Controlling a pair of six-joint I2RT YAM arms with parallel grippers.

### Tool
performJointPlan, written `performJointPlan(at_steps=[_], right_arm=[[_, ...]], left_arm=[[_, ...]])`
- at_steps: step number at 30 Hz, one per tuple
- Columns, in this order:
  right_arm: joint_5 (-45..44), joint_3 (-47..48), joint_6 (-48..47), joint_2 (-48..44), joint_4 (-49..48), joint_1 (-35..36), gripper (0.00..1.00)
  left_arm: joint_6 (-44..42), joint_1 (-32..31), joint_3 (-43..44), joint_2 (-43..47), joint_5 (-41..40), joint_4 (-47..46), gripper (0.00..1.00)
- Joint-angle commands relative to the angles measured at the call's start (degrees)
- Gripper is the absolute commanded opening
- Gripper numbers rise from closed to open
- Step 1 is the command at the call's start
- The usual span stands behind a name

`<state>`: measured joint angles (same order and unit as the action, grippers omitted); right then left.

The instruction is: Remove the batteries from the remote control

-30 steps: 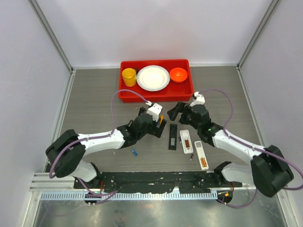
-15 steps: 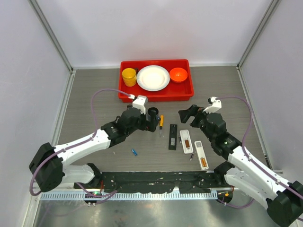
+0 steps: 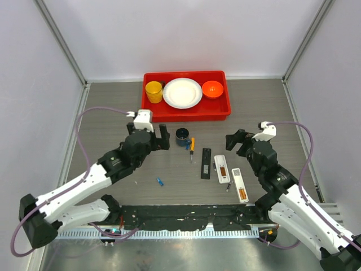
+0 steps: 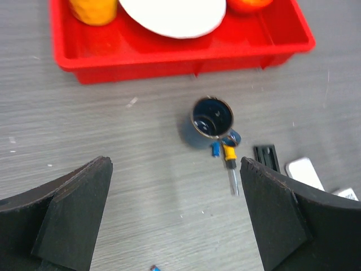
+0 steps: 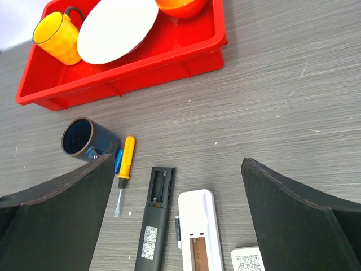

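Observation:
The black remote (image 3: 206, 163) lies back up with its battery bay open and empty (image 5: 159, 192). A dark grey battery (image 5: 177, 231) lies between it and a white remote (image 5: 198, 231). One bright blue battery (image 3: 160, 182) lies alone on the table, at the bottom edge of the left wrist view (image 4: 153, 268). Another blue battery (image 4: 215, 148) lies between the mug and the screwdriver. My left gripper (image 3: 161, 137) is open and empty, just left of the mug. My right gripper (image 3: 237, 141) is open and empty, right of the remotes.
A dark blue mug (image 3: 182, 136) stands beside an orange-handled screwdriver (image 3: 192, 145). A second white remote (image 3: 240, 184) lies near the front. A red tray (image 3: 186, 114) at the back holds a yellow cup (image 3: 153, 91), a white plate (image 3: 182, 92) and an orange bowl (image 3: 212, 88).
My left gripper has drawn back to the left, and the mug now stands free beside the screwdriver. My right gripper has drawn back to the right, away from the remotes.

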<state>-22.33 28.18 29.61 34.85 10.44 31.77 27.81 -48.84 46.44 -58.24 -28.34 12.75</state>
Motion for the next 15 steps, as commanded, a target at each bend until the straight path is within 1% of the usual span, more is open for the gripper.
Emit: performJointPlan(at_steps=[1, 2, 5, 8, 9, 10, 13, 15], right_arm=[[-5.0, 2.23, -2.1, -2.33, 0.55, 0.22, 1.0], [-5.44, 1.96, -2.1, -2.59, 0.55, 0.22, 0.99], [-7.81, 1.17, -2.27, -3.03, 0.46, 0.22, 1.0], [-13.08, -0.23, -4.98, -3.38, -1.46, 0.22, 1.0], [-14.14, -0.76, -6.56, -3.65, -2.52, 0.22, 1.0], [-17.02, -1.81, -9.36, -4.43, -3.66, 0.22, 1.0], [-21.07, -4.53, -15.17, -6.37, -9.1, 0.22, 1.0], [-24.5, -6.29, -18.78, -9.0, -13.76, 0.22, 1.0]], left_arm=[[-2.49, 0.15, -1.69, 7.6, -10.77, 0.78, 1.0], [-3.81, 0.15, -2.92, 9.88, -11.12, 0.69, 1.0], [-4.69, 0.23, -4.85, 12.53, -13.84, 1.22, 1.0], [-5.05, 0.15, -4.51, 13.94, -20.77, 4.73, 1.0], [-4.96, 0.15, -4.25, 13.94, -22.62, 6.39, 1.0], [-5.05, 0.15, -3.55, 13.85, -25.68, 7.28, 1.0], [-5.31, 0.15, -3.54, 14.38, -26.86, 8.69, 1.0], [-7.06, 0.15, -4.77, 16.3, -25.54, 5.2, 1.0]])
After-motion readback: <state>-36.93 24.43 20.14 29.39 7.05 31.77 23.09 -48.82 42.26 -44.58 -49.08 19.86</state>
